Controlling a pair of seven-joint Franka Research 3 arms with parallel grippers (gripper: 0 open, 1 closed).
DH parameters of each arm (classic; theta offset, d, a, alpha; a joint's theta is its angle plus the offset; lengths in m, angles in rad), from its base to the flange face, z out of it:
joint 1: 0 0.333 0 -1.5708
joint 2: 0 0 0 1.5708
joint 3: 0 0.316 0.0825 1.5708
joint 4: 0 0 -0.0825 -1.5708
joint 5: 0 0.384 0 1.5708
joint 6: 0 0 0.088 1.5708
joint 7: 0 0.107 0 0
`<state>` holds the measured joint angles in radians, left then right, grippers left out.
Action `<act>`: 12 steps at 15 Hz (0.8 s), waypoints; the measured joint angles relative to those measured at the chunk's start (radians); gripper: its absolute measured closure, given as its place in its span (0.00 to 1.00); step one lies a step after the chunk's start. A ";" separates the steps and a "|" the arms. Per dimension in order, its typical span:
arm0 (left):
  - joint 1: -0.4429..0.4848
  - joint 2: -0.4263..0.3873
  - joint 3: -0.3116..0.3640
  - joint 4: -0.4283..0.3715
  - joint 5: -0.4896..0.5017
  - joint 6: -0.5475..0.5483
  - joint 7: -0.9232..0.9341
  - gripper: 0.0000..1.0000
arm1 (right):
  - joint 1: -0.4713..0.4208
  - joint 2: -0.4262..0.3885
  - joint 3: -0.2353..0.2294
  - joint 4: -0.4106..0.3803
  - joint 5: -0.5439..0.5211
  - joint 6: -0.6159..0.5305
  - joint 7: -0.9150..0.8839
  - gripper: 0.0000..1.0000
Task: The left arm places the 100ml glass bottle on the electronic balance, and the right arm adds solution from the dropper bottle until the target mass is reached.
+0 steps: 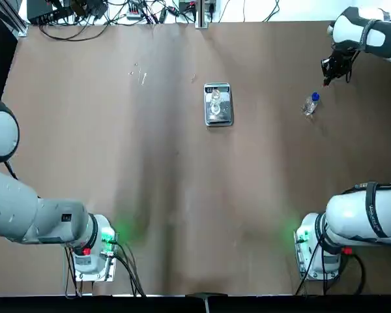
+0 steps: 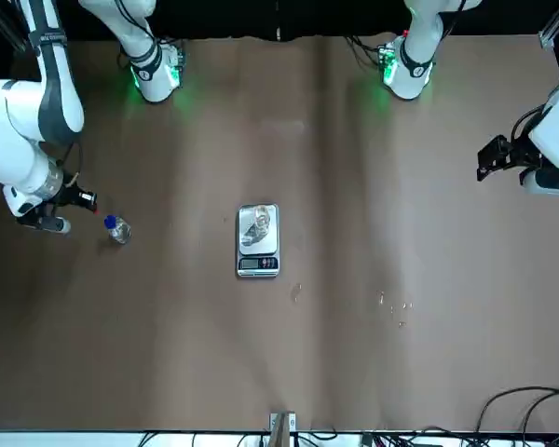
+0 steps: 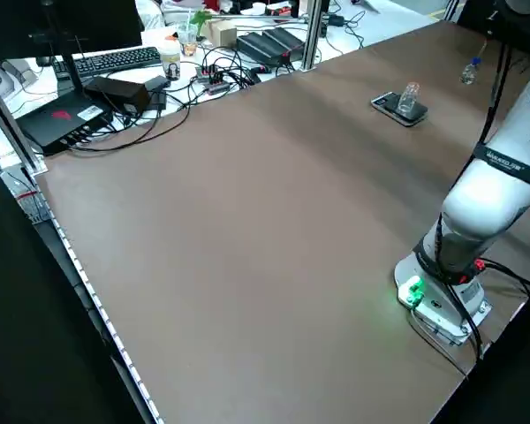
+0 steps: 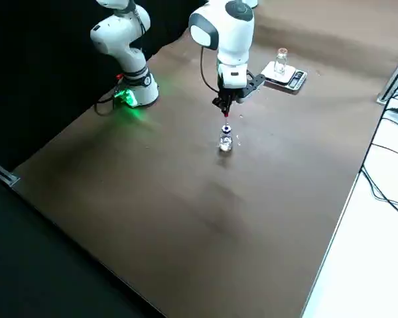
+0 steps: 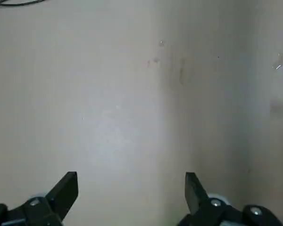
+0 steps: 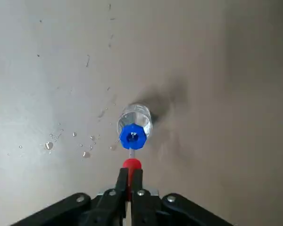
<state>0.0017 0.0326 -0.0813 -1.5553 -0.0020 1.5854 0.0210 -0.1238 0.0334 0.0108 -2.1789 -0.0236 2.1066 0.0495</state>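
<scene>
**Glass bottle on the balance, dropper held above its bottle**

The glass bottle [image 1: 216,100] stands upright on the balance [image 1: 218,117] at mid-table. Well to the right, the dropper bottle [image 1: 311,104] stands on the table [image 1: 182,195]. The right gripper [image 6: 129,175] hovers over its blue cap, fingers pinched on a red-tipped dropper [image 6: 131,164]. The left gripper [image 5: 131,188] is off at the table's left edge, fingers apart and empty.

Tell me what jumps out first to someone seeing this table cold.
Mid-table, the clear glass bottle stands on the small silver balance. Toward the robot's right, the right gripper hangs just above the blue-capped dropper bottle, fingers pinched on a small red piece. The left gripper hovers open over bare tabletop.
</scene>
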 joint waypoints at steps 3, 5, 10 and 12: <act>0.000 0.000 0.000 0.000 0.000 0.000 0.000 0.00 | 0.000 0.001 0.000 0.000 0.000 0.006 0.001 0.94; 0.000 0.000 0.000 0.000 0.000 0.000 0.000 0.00 | 0.000 0.001 0.000 0.000 0.000 0.006 0.001 0.94; 0.000 0.000 0.000 0.000 0.000 0.000 0.000 0.00 | 0.001 0.003 0.000 0.000 0.000 0.011 0.004 0.95; 0.000 0.000 0.000 0.000 0.000 0.000 0.000 0.00 | 0.001 0.004 0.000 0.000 0.000 0.013 0.004 0.95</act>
<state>0.0017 0.0327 -0.0813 -1.5553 -0.0020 1.5854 0.0210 -0.1227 0.0372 0.0110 -2.1788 -0.0236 2.1193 0.0536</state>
